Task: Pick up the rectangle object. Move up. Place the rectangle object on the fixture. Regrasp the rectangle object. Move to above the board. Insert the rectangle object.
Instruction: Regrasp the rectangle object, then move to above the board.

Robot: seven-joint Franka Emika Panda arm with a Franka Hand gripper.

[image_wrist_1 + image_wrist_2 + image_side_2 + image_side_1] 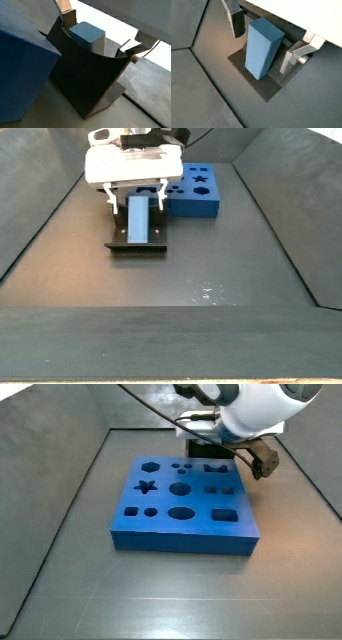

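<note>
Jaws of mine [264,37] hang low over the fixture [135,236], spread wide, with one finger [236,22] on each side of the rectangle object [262,46] and a gap showing between each pad and the block, so I am gripping nothing. In a side view, going from left to right, the bare grey floor [201,278] comes first, then the fixture with the rectangle object [139,215] lying along it, its long side running from near to far and tilted up toward the far end under my white gripper body [131,166]; just right of that sits the board [198,193], near the fixture but apart from it. In both wrist views the light grey-blue block leans on the dark bracket: its upper end [87,34] rises above the curved back of the fixture [87,75], and its lower end rests on the base plate [254,82]. In a side view the board [187,499] fills the middle of the floor, with my gripper [254,456] at its far right corner; the fixture and the block are mostly hidden there.
</note>
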